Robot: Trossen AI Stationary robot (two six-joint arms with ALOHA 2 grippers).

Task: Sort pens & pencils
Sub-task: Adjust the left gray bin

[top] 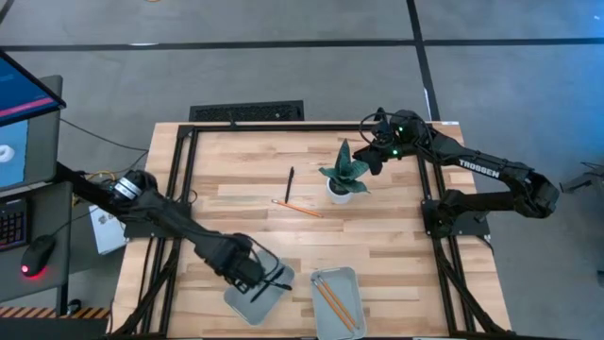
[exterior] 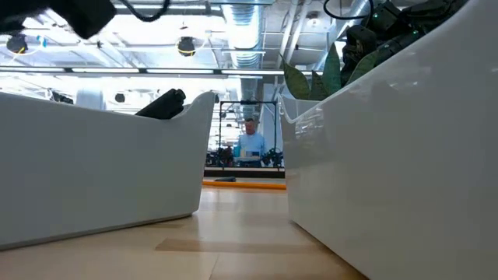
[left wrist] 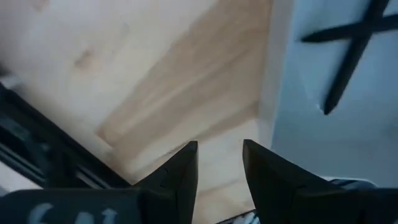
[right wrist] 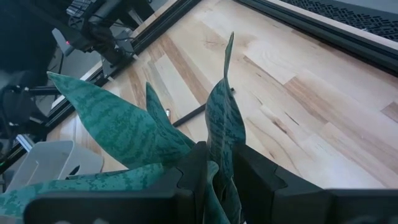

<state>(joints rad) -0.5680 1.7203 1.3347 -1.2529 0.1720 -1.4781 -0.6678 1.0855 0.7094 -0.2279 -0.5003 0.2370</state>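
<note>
White trays (exterior: 93,171) fill low view, plant (top: 345,175) possibly blocking pen (top: 290,184)

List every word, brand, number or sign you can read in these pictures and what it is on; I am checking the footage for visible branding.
"TROSSEN": white letters on the right arm's forearm, high view.
Pale marks on the left gripper's own body in the left wrist view: cut off and blurred, not readable.
Monitor screen beside the table: content too small to read.
No other readable text.
</note>
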